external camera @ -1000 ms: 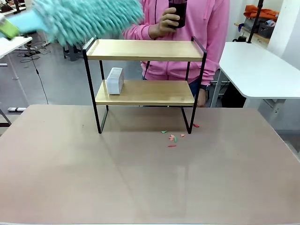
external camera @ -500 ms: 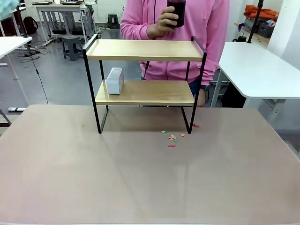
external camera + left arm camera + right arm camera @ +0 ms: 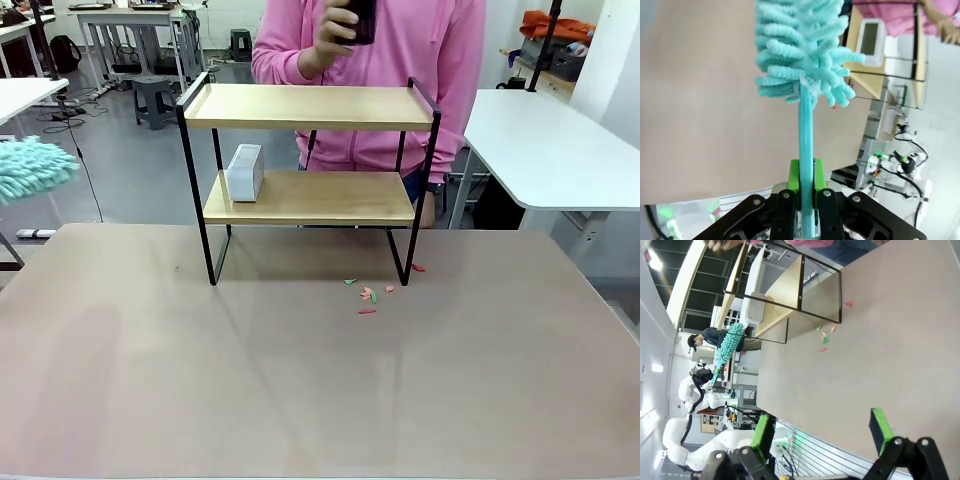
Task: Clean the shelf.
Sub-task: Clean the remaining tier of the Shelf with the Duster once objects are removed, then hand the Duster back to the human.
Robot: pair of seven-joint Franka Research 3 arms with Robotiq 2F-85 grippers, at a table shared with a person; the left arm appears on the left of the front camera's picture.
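Beige desk [image 3: 300, 400], two-tier shelf [image 3: 310, 105] standing at its far side, teal duster [image 3: 35, 170] out past the left edge.

Left jaws are clamped tight on the duster's teal handle, green pads [image 3: 819, 175] pressing either side, fluffy head pointing away from the wrist and hanging off to the shelf's left, well apart from it. Right jaws stand wide open with nothing between them, well above the desk's near side. On the shelf's lower board, at its left end, sits a white box [image 3: 245, 172]. Small red and green scraps [image 3: 368, 296] lie on the desk just beside the shelf's front right leg. Behind the shelf a person in a pink hoodie [image 3: 420, 70] holds a dark object [image 3: 360, 20] up at chest height.
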